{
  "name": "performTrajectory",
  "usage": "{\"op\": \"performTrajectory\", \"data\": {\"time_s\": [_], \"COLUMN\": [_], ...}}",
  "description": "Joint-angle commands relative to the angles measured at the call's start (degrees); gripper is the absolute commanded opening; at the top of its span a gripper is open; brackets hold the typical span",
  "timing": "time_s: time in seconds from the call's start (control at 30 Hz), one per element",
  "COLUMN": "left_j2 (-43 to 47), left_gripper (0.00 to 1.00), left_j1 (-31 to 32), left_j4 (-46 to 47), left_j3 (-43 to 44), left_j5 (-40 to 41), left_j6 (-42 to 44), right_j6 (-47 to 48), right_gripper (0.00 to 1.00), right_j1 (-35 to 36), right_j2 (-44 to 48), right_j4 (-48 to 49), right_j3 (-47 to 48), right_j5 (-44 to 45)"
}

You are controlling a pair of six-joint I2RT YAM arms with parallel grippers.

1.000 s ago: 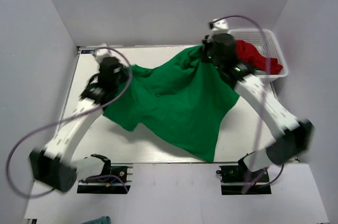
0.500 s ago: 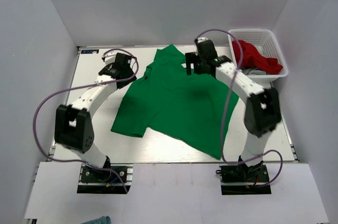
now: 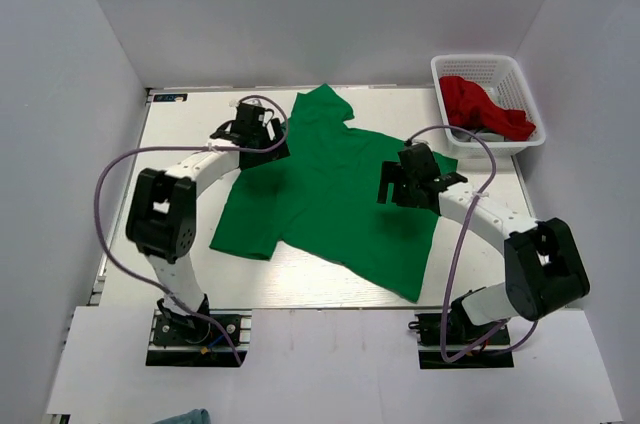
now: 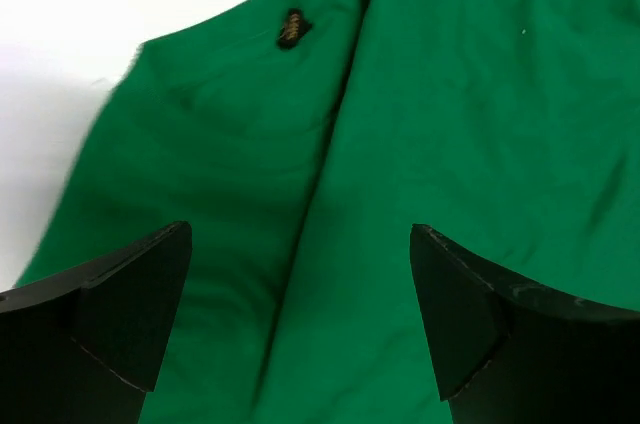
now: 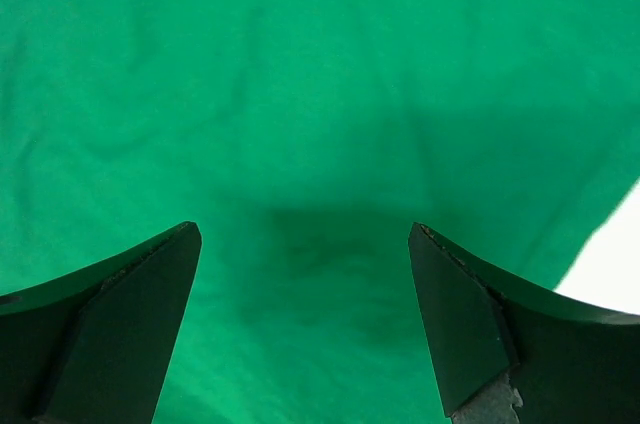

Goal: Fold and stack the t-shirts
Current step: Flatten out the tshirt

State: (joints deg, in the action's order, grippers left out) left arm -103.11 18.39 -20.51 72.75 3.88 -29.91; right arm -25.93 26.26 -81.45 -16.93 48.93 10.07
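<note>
The bright green t-shirt (image 3: pixel 330 194) lies spread on the white table, one sleeve reaching the far edge and its hem at the right. My left gripper (image 3: pixel 262 136) hovers open over the shirt's left shoulder; the left wrist view shows green cloth (image 4: pixel 300 194) with a small dark tag below wide jaws. Over the shirt's right side hangs my right gripper (image 3: pixel 405 181), also open, with only green fabric (image 5: pixel 300 144) between its fingers. The red t-shirt (image 3: pixel 480 109) sits crumpled in the white basket (image 3: pixel 520 72) at the far right.
The table (image 3: pixel 180 234) has bare white surface left of the shirt and along the front edge. The basket stands at the back right corner. Grey walls close in on three sides. Purple cables loop off both arms.
Both grippers have opened and let the green shirt drop flat on the table. The left gripper shifted right along the far edge; the right one drew back toward the front over the shirt.
</note>
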Motion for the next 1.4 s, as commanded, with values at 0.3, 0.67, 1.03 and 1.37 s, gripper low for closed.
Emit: {"op": "performTrajectory", "data": {"time_s": [0.3, 0.67, 1.03, 1.37], "left_j2": [-11.8, -22.1, -22.2, -22.7], "left_gripper": [1.00, 1.00, 1.00, 1.00], "left_j1": [-0.6, -1.1, -5.3, -11.6], "left_j4": [10.2, 10.1, -11.1, -11.7], "left_j3": [12.3, 19.1, 18.7, 18.2], "left_j5": [-7.2, -11.4, 14.1, 12.4], "left_j6": [1.1, 0.0, -10.7, -12.4], "right_j6": [-2.5, -2.6, 0.4, 4.3], "right_gripper": [0.90, 0.90, 0.90, 0.90], "right_j1": [-3.3, -6.1, -6.7, -6.4], "right_j2": [0.0, -6.3, -19.1, -27.6], "right_j4": [2.9, 4.5, 2.2, 3.7], "right_j3": [-4.2, -2.6, 6.5, 19.2], "right_j5": [5.9, 2.5, -0.6, -8.5]}}
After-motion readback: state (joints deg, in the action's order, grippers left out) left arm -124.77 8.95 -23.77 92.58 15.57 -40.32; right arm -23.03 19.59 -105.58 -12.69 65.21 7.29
